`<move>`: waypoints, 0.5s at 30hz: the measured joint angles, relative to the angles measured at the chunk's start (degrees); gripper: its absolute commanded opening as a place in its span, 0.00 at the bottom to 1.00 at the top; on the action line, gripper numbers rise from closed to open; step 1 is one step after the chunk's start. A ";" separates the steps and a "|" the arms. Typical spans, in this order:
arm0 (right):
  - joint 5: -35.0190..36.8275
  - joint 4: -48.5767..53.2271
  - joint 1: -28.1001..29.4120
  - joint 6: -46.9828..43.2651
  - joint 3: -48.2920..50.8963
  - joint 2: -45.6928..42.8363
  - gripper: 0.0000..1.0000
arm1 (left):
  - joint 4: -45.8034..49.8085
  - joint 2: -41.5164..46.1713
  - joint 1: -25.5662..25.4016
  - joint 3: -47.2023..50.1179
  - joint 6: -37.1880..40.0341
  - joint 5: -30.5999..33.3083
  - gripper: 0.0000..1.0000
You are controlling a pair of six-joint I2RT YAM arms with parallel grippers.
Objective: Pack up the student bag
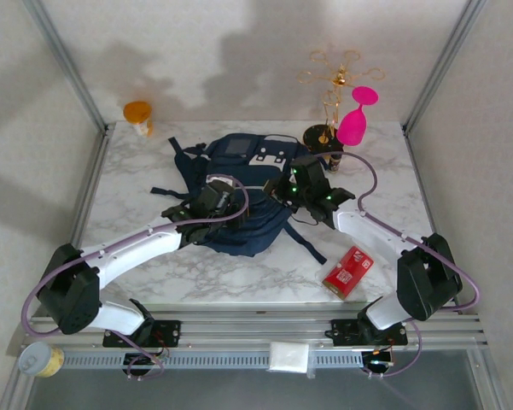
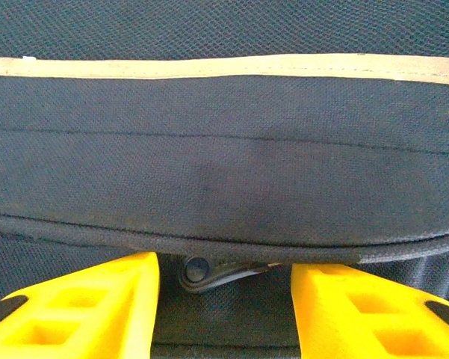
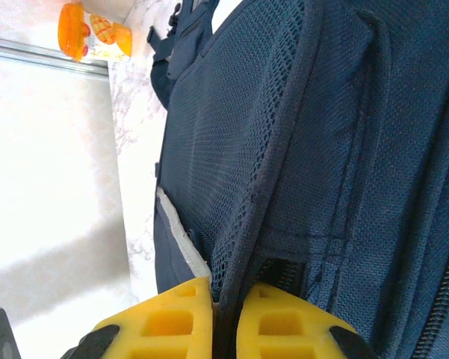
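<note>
Left gripper (image 2: pixel 224 288): yellow fingers (image 2: pixel 97 307) stand well apart, low against the student bag (image 2: pixel 224 172). A dark zip pull (image 2: pixel 198 270) lies in the gap between them, nearer the left finger; contact cannot be confirmed. A pale trim stripe (image 2: pixel 224 67) runs across the fabric beyond.

Right gripper (image 3: pixel 225 299): fingers (image 3: pixel 172 321) are drawn nearly together, clamped on a piped edge of the bag's mesh panel (image 3: pixel 231 149).

In the top view both grippers sit over the bag's middle, left gripper (image 1: pixel 212 199) on its left side, right gripper (image 1: pixel 303 184) on its right. The student bag (image 1: pixel 239 231) lies flat at the centre of the table (image 1: pixel 154 273), its grey patch (image 1: pixel 237 147) toward the far edge.

An orange container (image 1: pixel 138 114) stands at the far left corner. A gold wire stand (image 1: pixel 329 90) with a pink object (image 1: pixel 357 120) just beside it stands near the far right corner. A red packet (image 1: pixel 348 271) lies near the near edge, right of the bag.
</note>
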State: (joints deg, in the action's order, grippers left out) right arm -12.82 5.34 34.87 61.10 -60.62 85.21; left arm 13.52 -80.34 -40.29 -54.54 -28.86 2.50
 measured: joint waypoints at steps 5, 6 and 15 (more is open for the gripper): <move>-1.49 -0.20 -0.96 0.00 0.00 0.00 0.00 | -1.99 0.09 -1.11 1.18 -3.04 -0.24 0.50; -1.84 -0.28 -1.11 0.02 0.00 0.00 0.00 | -2.21 0.09 -1.44 1.51 -3.39 -0.24 0.50; -2.45 -0.66 -1.73 0.02 0.00 0.00 0.00 | -1.68 -3.13 -2.58 -1.75 -4.13 -0.02 0.49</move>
State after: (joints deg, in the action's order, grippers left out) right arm -15.27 4.69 33.15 61.12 -60.62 85.21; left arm 11.84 -83.46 -42.87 -56.29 -32.99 2.48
